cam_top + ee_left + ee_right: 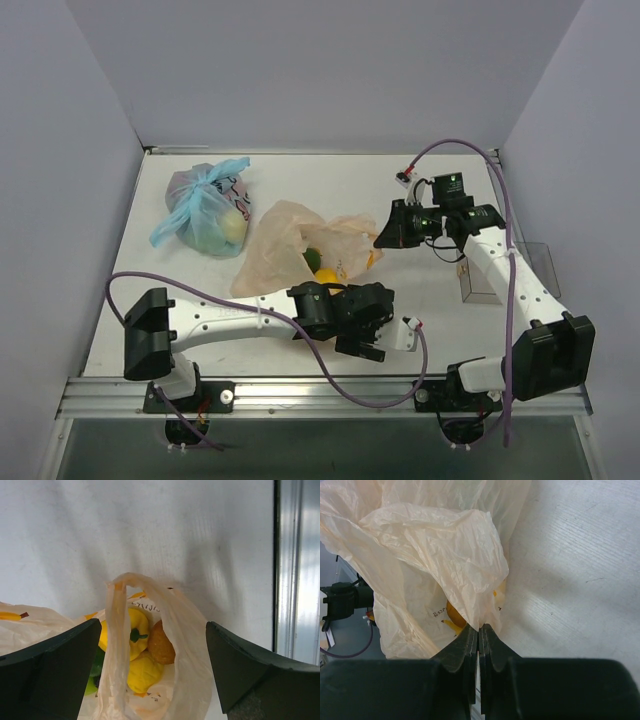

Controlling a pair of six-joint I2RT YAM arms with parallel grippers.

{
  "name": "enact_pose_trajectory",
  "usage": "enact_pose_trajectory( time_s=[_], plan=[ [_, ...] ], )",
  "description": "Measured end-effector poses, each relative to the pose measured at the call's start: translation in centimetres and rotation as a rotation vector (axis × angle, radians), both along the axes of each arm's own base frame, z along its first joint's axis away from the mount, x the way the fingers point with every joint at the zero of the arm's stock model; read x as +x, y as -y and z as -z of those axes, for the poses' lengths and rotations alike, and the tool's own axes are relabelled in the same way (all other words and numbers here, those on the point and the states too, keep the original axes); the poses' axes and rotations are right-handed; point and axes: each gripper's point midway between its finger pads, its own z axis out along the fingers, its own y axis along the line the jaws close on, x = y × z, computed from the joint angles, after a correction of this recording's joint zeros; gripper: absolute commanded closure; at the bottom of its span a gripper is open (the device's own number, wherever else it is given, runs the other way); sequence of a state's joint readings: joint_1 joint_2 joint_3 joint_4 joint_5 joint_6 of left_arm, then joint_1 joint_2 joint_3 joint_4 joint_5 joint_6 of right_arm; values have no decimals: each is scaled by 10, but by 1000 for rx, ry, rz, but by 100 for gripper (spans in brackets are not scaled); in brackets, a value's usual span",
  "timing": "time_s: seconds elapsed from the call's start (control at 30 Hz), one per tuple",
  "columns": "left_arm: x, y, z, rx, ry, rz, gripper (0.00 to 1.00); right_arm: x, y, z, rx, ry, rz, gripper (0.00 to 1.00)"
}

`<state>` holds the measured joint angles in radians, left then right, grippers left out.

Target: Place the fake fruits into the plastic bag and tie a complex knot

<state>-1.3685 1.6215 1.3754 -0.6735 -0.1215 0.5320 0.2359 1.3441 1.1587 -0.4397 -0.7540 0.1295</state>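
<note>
Pale grey walls close in a white bench (330,180) on three sides. At its far left lies a clear bag with light-blue tied handles (205,215), a yellow-green fruit showing through the film; it sits well apart from both arms. Near the middle of the bench slumps the plastic bag (285,235), peach-orange and crinkled, with its mouth turned toward the near right. The fake fruits (142,652) are inside it: the left wrist view shows a yellow pepper-shaped one with a green stem, a rough orange one touching its right side, another yellow one below them, and a patch of green half hidden behind the left finger. The left claw (154,665) hangs just beside the bag's near edge, spread wide and gripping nothing. One loop handle (117,630) of the bag stands upright in the gap between its dark fingers (50,665), touching neither. Farther right, the right claw (479,635) reaches in from the right side and is pinched tight on a fold of the bag's film – the thin plastic runs straight into the closed fingertips and drapes away above them, with an orange fruit showing through just behind. A small clear box (490,275) stands at the bench's right edge beside the right arm, and a metal rail (320,390) runs along the near edge.
</note>
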Motion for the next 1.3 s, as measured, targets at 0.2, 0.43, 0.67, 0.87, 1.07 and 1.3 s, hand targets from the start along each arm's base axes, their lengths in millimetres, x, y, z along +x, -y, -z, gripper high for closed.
enact_pose_trajectory(
  time_s=[0.2,0.43,0.67,0.87,1.07,1.3],
  plan=[
    [18,2,14,39,72,-65,8,0,2,2,-5,-6,5,100],
    [19,5,21,36,57,-108,91,2,11,-2,0,5,34,100],
    [41,-12,-31,-149,-68,-189,100,7,54,-22,27,28,156,100],
    [113,-97,-174,-665,-109,-404,100,15,93,-60,70,95,262,100],
    [111,-165,-274,-1031,23,-421,100,16,120,-107,118,188,334,100],
    [128,-207,-309,-1214,32,-570,100,0,122,-148,71,331,277,100]
  ],
)
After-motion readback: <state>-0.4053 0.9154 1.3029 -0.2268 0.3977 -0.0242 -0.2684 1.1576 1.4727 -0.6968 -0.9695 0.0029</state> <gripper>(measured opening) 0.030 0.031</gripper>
